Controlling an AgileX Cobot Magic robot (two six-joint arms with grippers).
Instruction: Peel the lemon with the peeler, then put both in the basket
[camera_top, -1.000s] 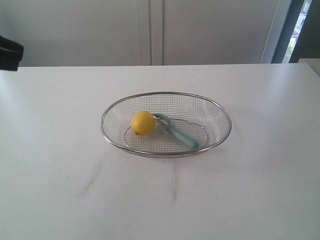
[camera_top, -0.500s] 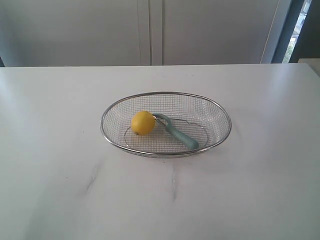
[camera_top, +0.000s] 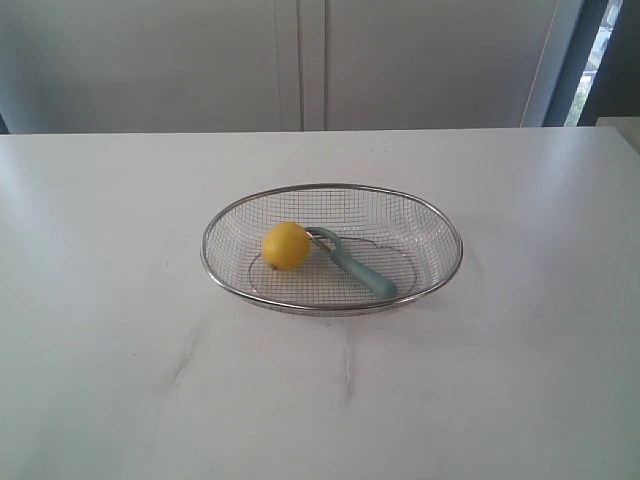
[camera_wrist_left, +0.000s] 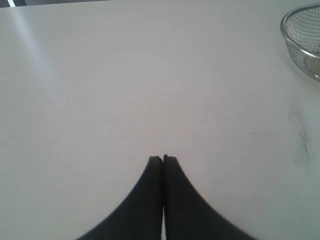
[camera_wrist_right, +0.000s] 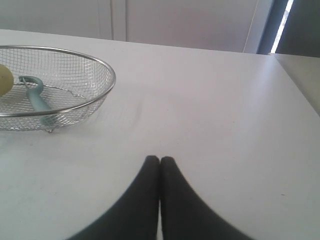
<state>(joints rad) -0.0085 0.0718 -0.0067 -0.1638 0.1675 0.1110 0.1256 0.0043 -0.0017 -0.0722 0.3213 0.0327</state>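
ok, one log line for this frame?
lemon: in basket | peeler: in basket, beside lemon | left gripper: shut, empty | right gripper: shut, empty

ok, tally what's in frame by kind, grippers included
lemon: 1, in the basket
peeler: 1, in the basket beside the lemon
basket: 1
grippers: 2, left gripper and right gripper, both shut and holding nothing
total: 5

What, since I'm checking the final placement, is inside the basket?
The lemon and the peeler lie inside the basket, peeler head next to the lemon, handle pointing away. Whatever lies under the lemon is covered, and whether the two touch cannot be told.
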